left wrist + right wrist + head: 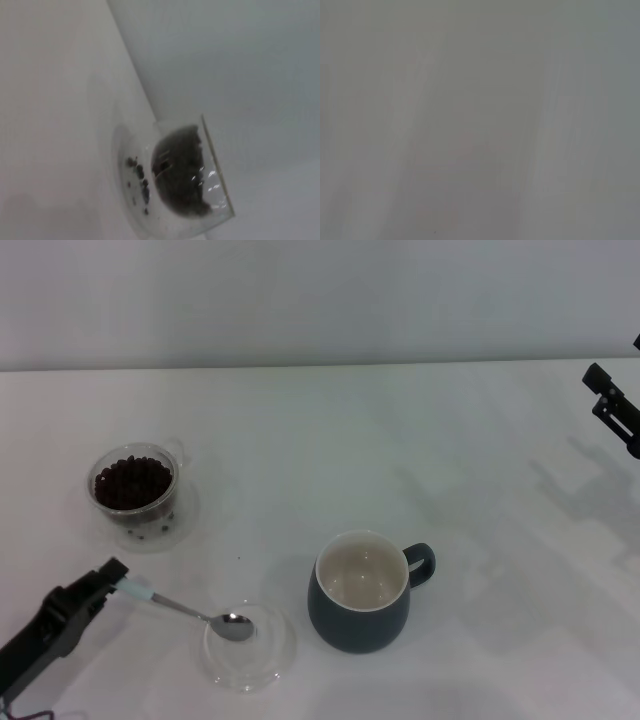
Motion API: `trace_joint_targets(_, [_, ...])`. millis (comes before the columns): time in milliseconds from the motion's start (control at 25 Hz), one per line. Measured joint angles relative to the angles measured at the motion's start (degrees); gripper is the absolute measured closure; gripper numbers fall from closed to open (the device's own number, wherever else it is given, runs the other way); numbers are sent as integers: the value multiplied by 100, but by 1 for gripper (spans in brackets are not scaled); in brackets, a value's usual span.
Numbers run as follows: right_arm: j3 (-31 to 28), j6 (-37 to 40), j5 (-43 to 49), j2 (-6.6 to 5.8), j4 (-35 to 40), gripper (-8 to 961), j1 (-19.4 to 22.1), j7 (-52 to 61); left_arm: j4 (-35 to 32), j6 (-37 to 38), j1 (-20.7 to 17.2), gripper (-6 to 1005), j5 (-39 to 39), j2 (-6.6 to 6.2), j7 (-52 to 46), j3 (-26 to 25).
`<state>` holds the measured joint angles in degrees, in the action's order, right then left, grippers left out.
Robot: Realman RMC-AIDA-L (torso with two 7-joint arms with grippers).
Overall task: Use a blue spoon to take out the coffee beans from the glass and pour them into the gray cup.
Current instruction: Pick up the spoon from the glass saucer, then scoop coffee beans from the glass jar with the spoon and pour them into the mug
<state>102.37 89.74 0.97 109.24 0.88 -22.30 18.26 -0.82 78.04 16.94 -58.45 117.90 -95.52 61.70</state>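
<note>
Head view alone shows left gripper point(118, 580) pinching blue spoon point(190, 609).

Light: even, soft and fairly bright across the white surface point(330, 430) in the head view.
Shadows: faint grey patches near the right pincer point(612, 405); a soft one hugs the gray cup point(362, 605).
Glare: small glints on the glass point(192, 172) wall.
Blur: left wrist view soft, coffee beans point(180, 167) smeared.
Right wrist view: featureless grey, no focus.
</note>
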Motion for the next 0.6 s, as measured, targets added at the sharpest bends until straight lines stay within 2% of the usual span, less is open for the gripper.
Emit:
trace_joint_targets(320, [1,0,0,0,7,264,-14,-68,-650,275,-250,863,-12,-28,-149,22])
trace_joint_targets(600, [2,0,0,10,9,264,-20,-125,-1207,850,-416,863,94,-213,-248,-17])
